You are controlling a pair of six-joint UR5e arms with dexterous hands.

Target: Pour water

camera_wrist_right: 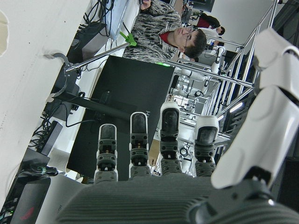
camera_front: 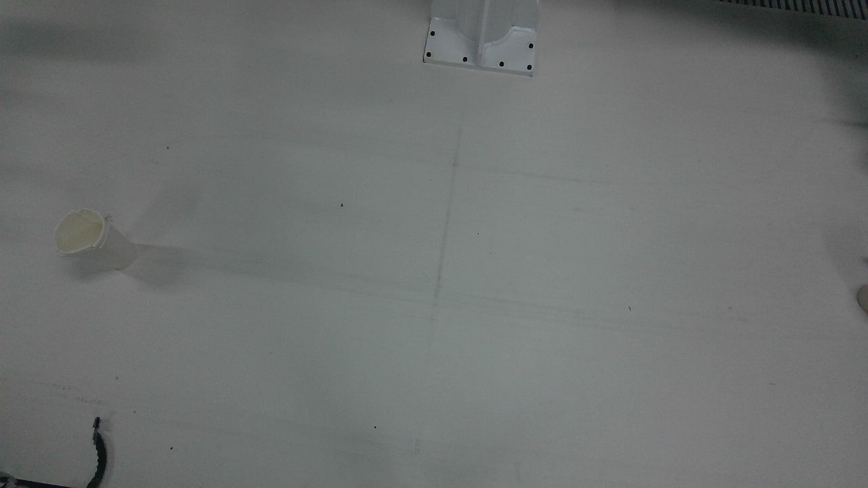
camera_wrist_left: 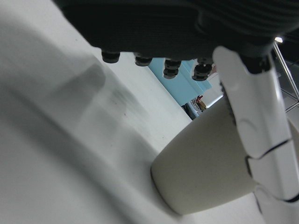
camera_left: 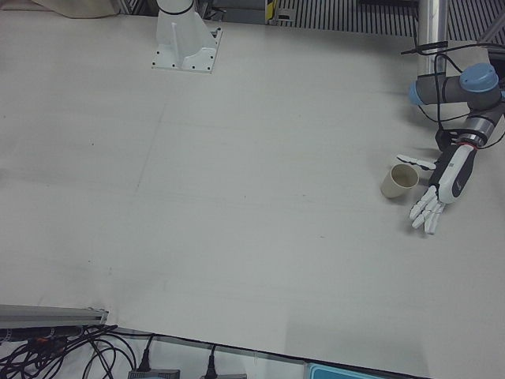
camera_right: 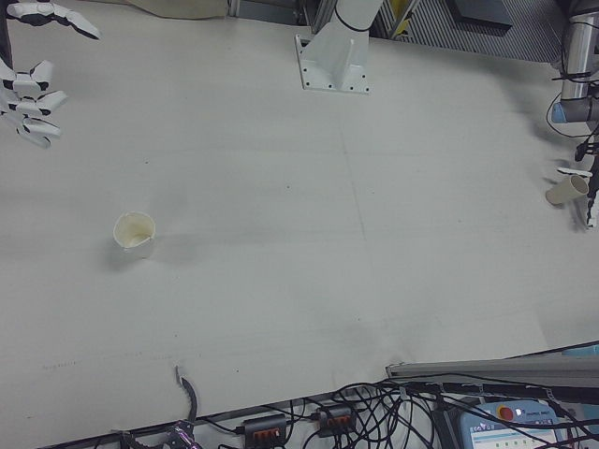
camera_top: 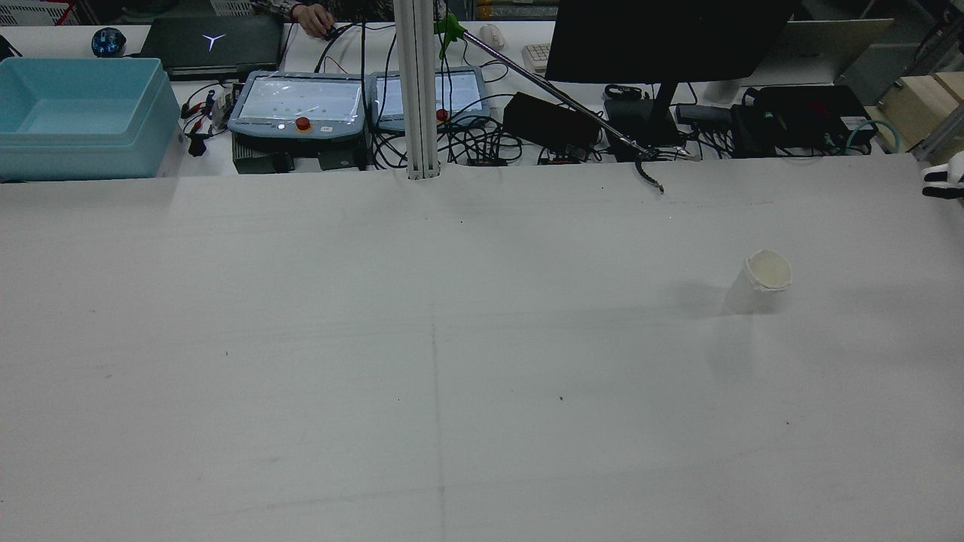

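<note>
A white paper cup point(camera_front: 85, 237) stands upright on the table on my right side; it also shows in the rear view point(camera_top: 761, 282) and the right-front view point(camera_right: 136, 231). My right hand point(camera_right: 33, 79) hovers open, fingers spread, well away from it toward the table corner; only its tip shows at the rear view's edge point(camera_top: 945, 183). A beige cup point(camera_left: 398, 181) stands at the far left side of the table. My left hand point(camera_left: 442, 189) is open right beside it, with fingers extended. In the left hand view the cup point(camera_wrist_left: 205, 172) sits close against one finger point(camera_wrist_left: 257, 116).
An arm pedestal base point(camera_front: 481, 41) is bolted at the table's robot side. A black hooked tool point(camera_top: 648, 177) lies at the operators' edge. Beyond that edge are a blue bin point(camera_top: 75, 113), teach pendants point(camera_top: 301, 105), a monitor and cables.
</note>
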